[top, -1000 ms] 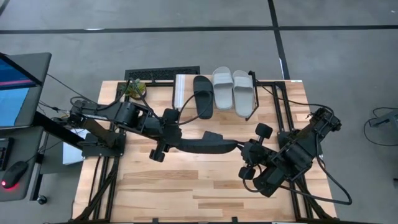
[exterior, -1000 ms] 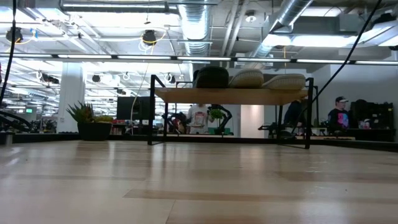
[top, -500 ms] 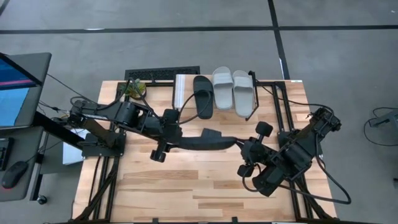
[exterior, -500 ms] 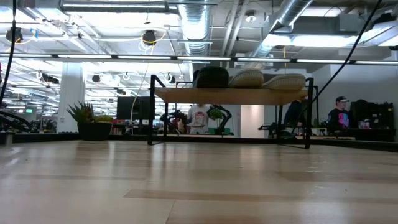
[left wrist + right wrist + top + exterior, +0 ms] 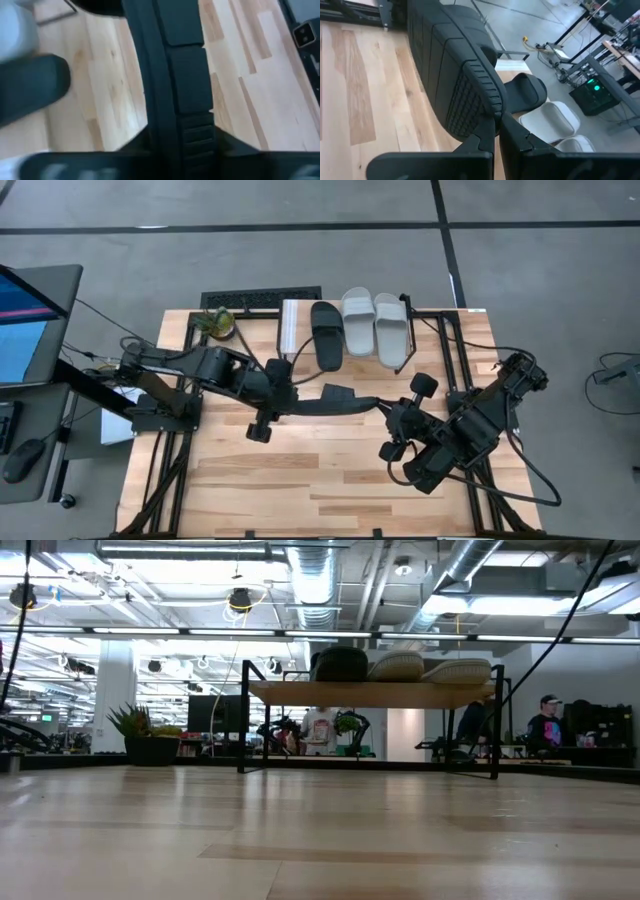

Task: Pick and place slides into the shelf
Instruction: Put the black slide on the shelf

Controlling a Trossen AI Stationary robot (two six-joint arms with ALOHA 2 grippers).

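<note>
Three slides point(image 5: 360, 326) sit on the shelf point(image 5: 372, 693); the last black slide point(image 5: 335, 402) hangs pinched between the left pincer point(image 5: 288, 402) and the right pincer point(image 5: 392, 415), above mid-surface.

A small low shelf point(image 5: 288, 330) with a light wooden plank top and thin black metal legs stands at the table's far edge, near its middle. On its plank lie three open-toe rubber slide sandals side by side: one black slide point(image 5: 326, 333), then two light grey slides point(image 5: 358, 323) point(image 5: 390, 326) toward the table's right edge, the grey pair touching each other. Part of the plank toward the table's left edge is bare. A fourth black rubber slide point(image 5: 340, 401) is off the tabletop near the table's middle, turned on its edge, its ridged sole point(image 5: 465, 102) showing.
</note>
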